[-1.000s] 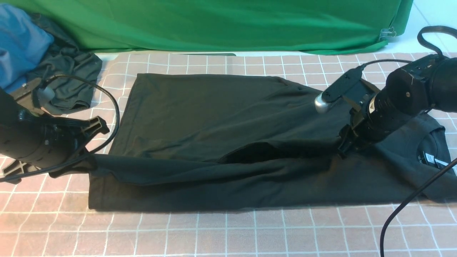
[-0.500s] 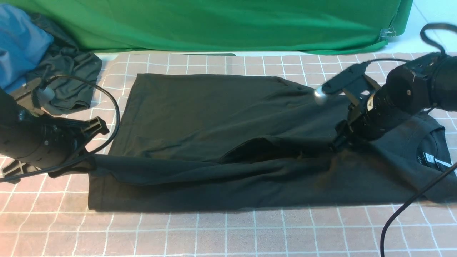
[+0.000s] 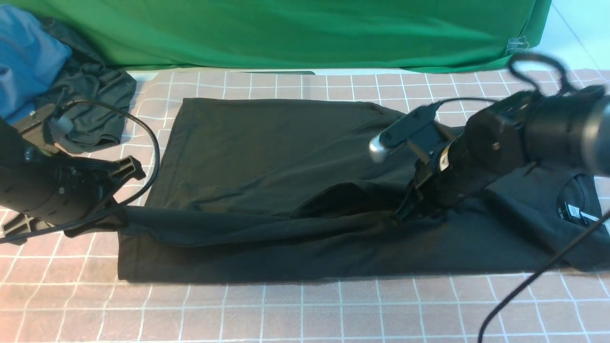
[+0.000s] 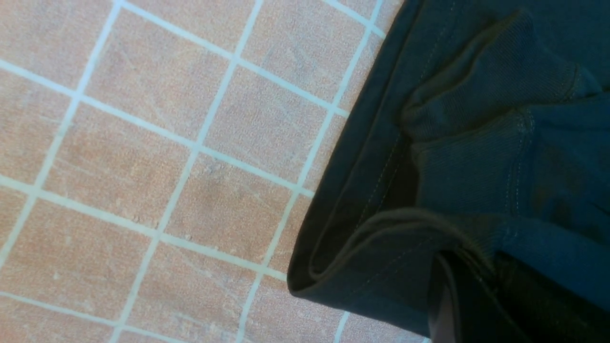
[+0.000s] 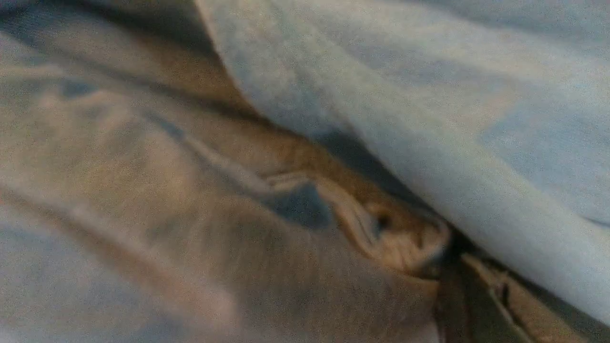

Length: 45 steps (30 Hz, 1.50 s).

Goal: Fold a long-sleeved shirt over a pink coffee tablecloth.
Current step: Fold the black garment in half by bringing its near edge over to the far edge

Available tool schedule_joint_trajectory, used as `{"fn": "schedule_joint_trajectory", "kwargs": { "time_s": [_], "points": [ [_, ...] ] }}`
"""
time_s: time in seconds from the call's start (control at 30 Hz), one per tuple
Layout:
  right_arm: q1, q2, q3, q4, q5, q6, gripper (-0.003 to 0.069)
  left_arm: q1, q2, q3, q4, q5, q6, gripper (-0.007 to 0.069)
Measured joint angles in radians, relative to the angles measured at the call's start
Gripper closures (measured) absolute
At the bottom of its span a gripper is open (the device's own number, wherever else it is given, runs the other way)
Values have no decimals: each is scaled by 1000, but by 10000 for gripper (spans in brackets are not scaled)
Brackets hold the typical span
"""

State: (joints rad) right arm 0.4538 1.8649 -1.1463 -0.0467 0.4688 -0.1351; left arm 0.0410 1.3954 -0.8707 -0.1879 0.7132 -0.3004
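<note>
Nearest, bare squares of the pink coffee tablecloth (image 3: pixel 305 314) run up to the long-sleeved shirt (image 3: pixel 267 157). It lies flat and sideways on the cloth, with its collar and white neck label (image 3: pixel 572 213) at the robot's right and its hem at the left. The step in hand looks like drawing the near sleeve and side inward along the body. The left gripper (image 3: pixel 97 221) seems pinched on the hem corner beside the ribbed cuff (image 4: pixel 476 90). The right gripper (image 3: pixel 406 215) is clamped on a bunched fold near mid-chest. To do this well, the left should act as an anchor while the right carries its fold low and parallel to the near edge. The pull should be taut enough to flatten the gaping pocket of cloth (image 3: pixel 343 202) without dragging the collar askew. Counted: one tablecloth, one black shirt, two grippers. Farther back are one dark grey-green garment (image 3: pixel 95 105), one blue garment (image 3: pixel 26 57) and one green cloth (image 3: pixel 305 33).
</note>
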Motion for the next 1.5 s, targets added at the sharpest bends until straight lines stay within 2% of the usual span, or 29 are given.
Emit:
{"fn": "schedule_joint_trajectory", "kwargs": {
  "time_s": [0.17, 0.27, 0.4, 0.47, 0.53, 0.67, 0.73, 0.83, 0.9, 1.1, 1.23, 1.3, 1.33, 1.4, 1.5],
  "points": [
    [-45, 32, -1, 0, -150, 20, 617, 0, 0, 0, -3, 0, 2, 595],
    [-90, 32, -27, 0, -164, 47, 615, 0, 0, 0, -3, 0, 2, 595],
    [-148, 31, -94, 0, -37, 55, 603, 0, 0, 0, -3, 3, 2, 595],
    [-161, 28, -148, -1, 136, 19, 580, 0, 0, 0, -3, 3, 2, 595],
    [-161, 24, -172, 8, 234, -12, 561, 0, 0, 0, -3, 3, 2, 595],
    [-149, 2, -184, 67, 372, -123, 461, 0, 0, 0, -3, 3, 2, 595],
    [-140, 2, -180, 73, 381, -162, 377, 0, 0, 0, -3, 3, 2, 595],
    [-137, 7, -168, 76, 358, -180, 309, 0, 0, 0, -3, 3, 2, 595],
    [-137, 30, -162, 69, 336, -184, 279, 0, 0, 0, -3, 3, 2, 595],
    [-137, 88, -161, 38, 292, -184, 266, 0, 0, 0, -3, 4, 0, 595],
    [-137, 101, -161, 31, 272, -184, 295, 0, 0, 0, -3, 4, 1, 595],
    [-137, 101, -161, 24, 261, -184, 388, 0, 0, 0, -3, 4, 1, 595],
    [-137, 101, -161, 11, 256, -184, 487, 0, 0, 0, -3, 4, 1, 595],
    [-137, 101, -161, -13, 257, -180, 579, 0, 0, 0, -3, 4, 1, 595],
    [-137, 101, -173, -47, 289, -164, 618, 0, 0, 0, -3, 4, 1, 595]
  ]
}}
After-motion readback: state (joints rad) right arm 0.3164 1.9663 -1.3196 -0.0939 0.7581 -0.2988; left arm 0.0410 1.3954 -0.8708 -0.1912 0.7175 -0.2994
